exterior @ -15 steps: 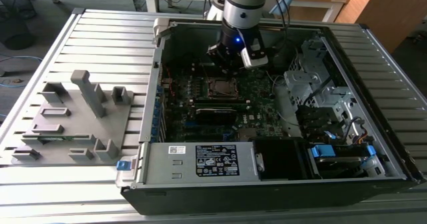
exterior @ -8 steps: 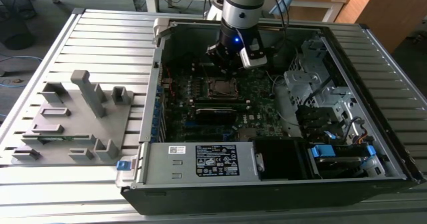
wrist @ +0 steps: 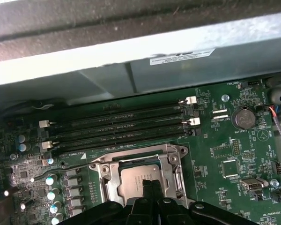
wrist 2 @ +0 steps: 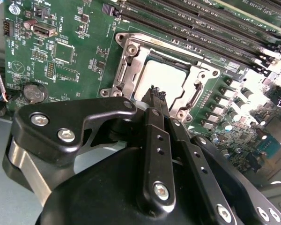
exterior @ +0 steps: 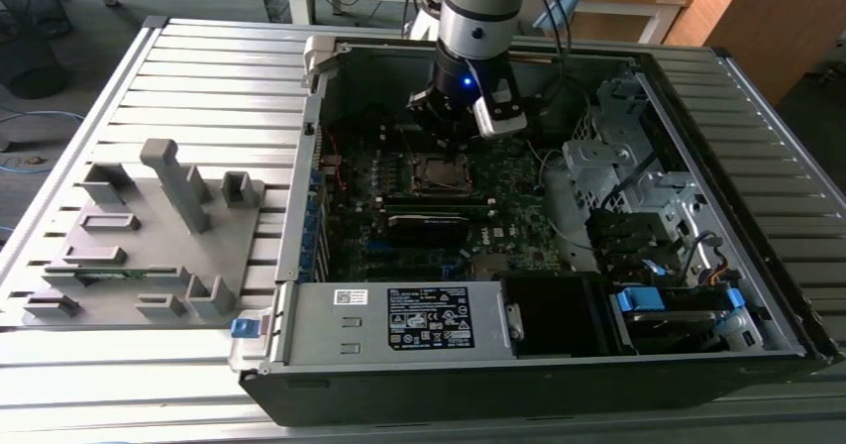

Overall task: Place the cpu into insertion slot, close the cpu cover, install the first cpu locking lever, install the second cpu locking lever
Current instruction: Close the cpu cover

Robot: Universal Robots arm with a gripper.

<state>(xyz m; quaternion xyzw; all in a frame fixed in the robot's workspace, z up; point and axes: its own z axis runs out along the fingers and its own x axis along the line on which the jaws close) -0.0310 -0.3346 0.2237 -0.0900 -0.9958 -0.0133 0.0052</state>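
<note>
Inside the open computer case (exterior: 301, 228), which lies on a slatted grey surface (exterior: 198, 77), the arm reaches straight down over the dark green motherboard (exterior: 509, 181). The claw (exterior: 450, 151) hangs just above the insertion slot (exterior: 441, 175), near the middle of the board.

Both wrist views show the claw (wrist 2: 155, 93) (wrist: 147, 183) with its two long black fingers (wrist 2: 154, 136) pressed together and nothing between them. Their tips are at the edge of the socket, over the rim of the cpu cover (wrist 2: 131, 63) (wrist: 107, 183); whether they touch the metal I cannot tell.

The cpu (wrist 2: 171, 78) (wrist: 131, 178) sits in the insertion slot (wrist 2: 152, 57), its dull grey top showing through the cover's square window. The silvery cover lies flat around the chip.

Long black memory slots (wrist: 117, 125) run beside the socket, between it and the case wall, and a round coin battery (wrist: 244, 118) (wrist 2: 33, 92) sits further along the board.

At the exterior view's left, a grey fixture (exterior: 158, 236) with upright posts rests on the surface, close beside the case. A labelled power supply box (exterior: 396, 317) fills the near corner of the case.
</note>
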